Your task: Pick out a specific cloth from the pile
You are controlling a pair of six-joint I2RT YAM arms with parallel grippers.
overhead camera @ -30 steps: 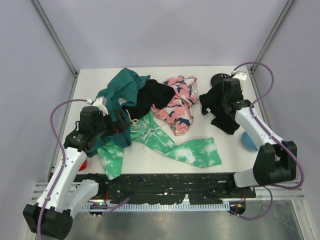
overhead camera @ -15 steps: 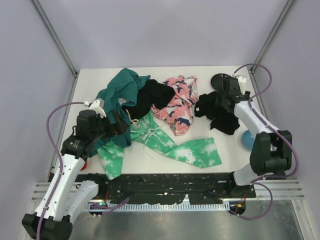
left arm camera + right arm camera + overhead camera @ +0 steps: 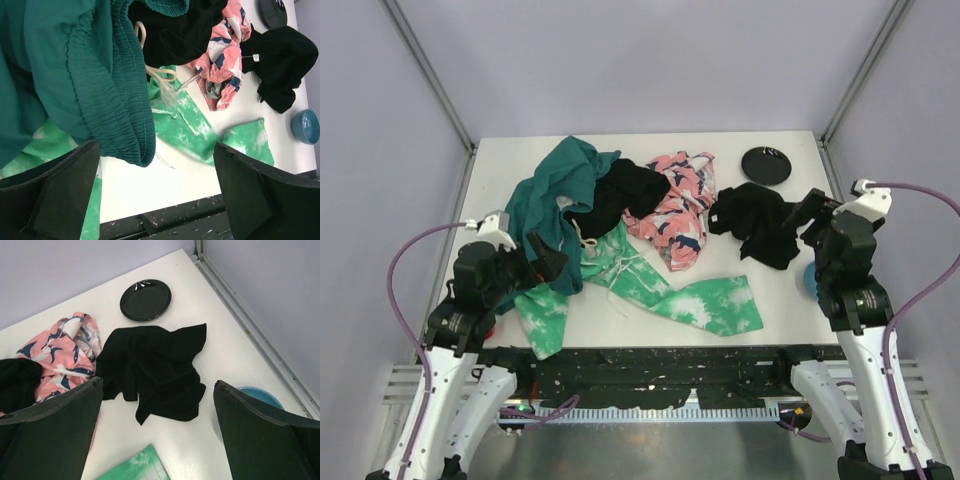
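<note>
cloth [image 3: 760, 228] right of pile [image 3: 620, 200] (near table [image 3: 775, 295] edge), left gripper [image 3: 156, 150] apart, right gripper [image 3: 157, 385] apart

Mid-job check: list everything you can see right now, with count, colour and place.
labelled cloth: 1, black with white tag, on table right of the pile
teal cloth: 1, teal, pile's left
plain cloth: 1, black, pile's middle
floral cloth: 1, pink-navy, pile's right
tie-dye cloth: 1, green-white, pile's near side
plate: 1, black, far right
bowl: 1, blue, near right
table: 1, white
left gripper: 1, black, open, by teal cloth
right gripper: 1, black, open, empty
</note>
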